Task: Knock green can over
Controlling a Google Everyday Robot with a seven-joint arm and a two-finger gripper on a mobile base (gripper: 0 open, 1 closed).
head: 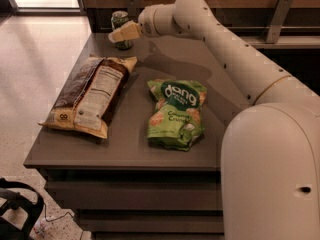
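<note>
One green can [120, 20], two bags [87, 96] [176, 114] (claw [116, 35] beside it)

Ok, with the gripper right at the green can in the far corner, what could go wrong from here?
1. The green can stands upright near the table's far left corner, so a push from the gripper in front of it might send it off the edge.
2. A low push may slide the can rather than tip it.
3. The brown snack bag lies just in front; a low sweep could catch it.

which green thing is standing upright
The small green cylindrical can at the far corner, beside the gripper; the crinkled green snack bag lies flat mid-table.
</note>
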